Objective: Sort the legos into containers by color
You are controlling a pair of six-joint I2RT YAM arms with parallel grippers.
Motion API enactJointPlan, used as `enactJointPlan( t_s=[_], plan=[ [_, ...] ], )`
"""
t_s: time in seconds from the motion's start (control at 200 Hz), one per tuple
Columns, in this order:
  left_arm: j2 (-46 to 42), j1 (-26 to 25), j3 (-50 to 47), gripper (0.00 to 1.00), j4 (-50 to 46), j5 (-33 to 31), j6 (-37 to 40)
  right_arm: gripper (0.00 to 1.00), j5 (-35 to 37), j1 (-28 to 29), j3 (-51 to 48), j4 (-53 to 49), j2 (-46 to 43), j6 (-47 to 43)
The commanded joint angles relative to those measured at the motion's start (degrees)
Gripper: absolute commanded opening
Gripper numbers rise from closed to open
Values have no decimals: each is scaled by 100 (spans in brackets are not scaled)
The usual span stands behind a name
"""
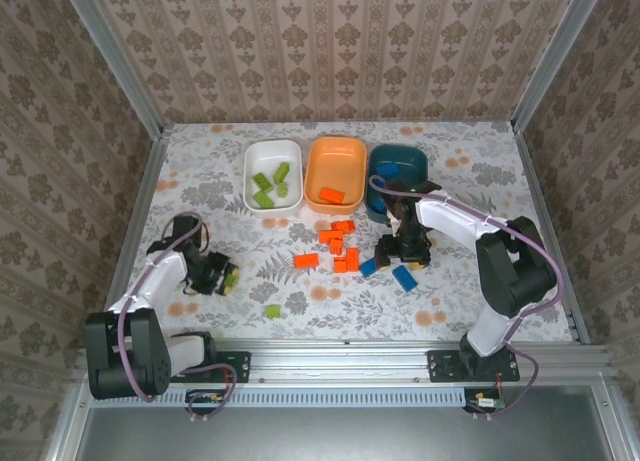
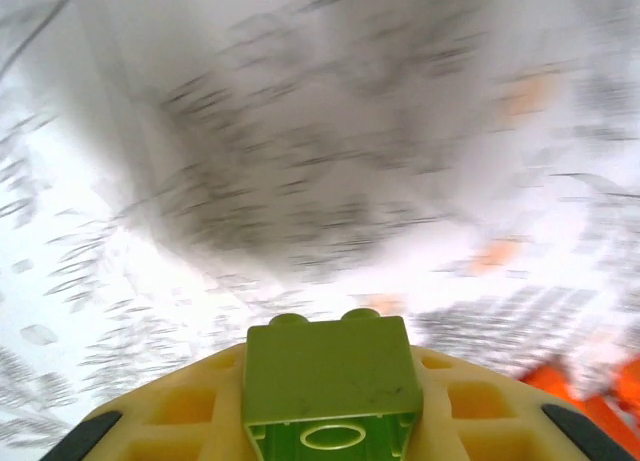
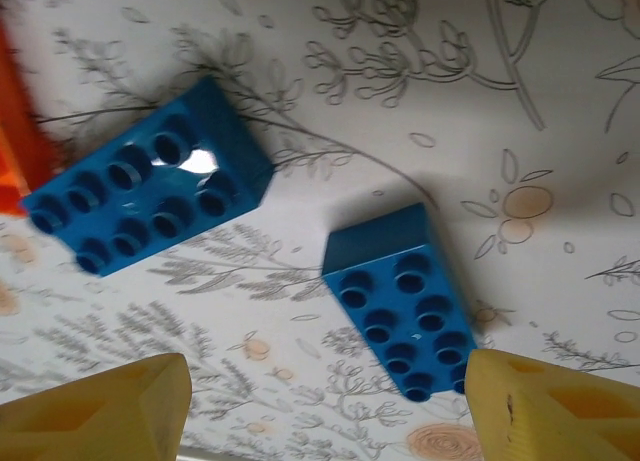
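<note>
lime lego (image 2: 335, 381) is clamped in the left hand (image 2: 335, 436), pinched between the yellow pads, its hollow underside facing the wrist camera. from above, that hand sits at the left of the table (image 1: 480, 181), well short of the white tub (image 1: 248, 176), where other lime pieces already lie. to do this carry well, i'd lift clear of the table, travel up and right, and stop over the middle of the white tub. only then let go, low enough that the brick can't bounce over the rim.

on the other side, the right hand (image 3: 325, 421) hangs with its fingers (image 3: 95, 411) spread and nothing between them, right over two blue legos (image 3: 150, 206). the nearer one lies askew to the fingers, so squaring the wrist to its sides looks wise before closing. the teal tub (image 1: 412, 171) waits just behind.

the left wrist view gives the grip itself, but the table beneath is a blur. the top view supplies the map:
- orange legos (image 1: 338, 246) cluster mid-table in front of the orange tub (image 1: 340, 166).
- a stray lime piece (image 1: 272, 311) sits alone near the front edge.

the right wrist view shows the studs and the lie of the blue pair, which from above are just small slabs.
</note>
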Motion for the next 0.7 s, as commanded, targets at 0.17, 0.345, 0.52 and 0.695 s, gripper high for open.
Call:
enactJointPlan(
  t_s=[0.17, 0.345, 0.52, 0.695],
  plan=[
    [472, -96, 1524, 29, -157, 31, 922, 73, 435, 32, -4, -305, 431, -236],
    [1326, -435, 2831, 30, -503, -210, 1592, 69, 355, 33, -182, -167, 528, -191],
    [2593, -874, 4472, 30, -972, -499, 2294, 67, 258, 35, -382, -30, 552, -96],
    [3823, -1116, 5852, 32, -1353, -679, 2752, 61, 231, 38, -597, 65, 475, 8]
  ],
)
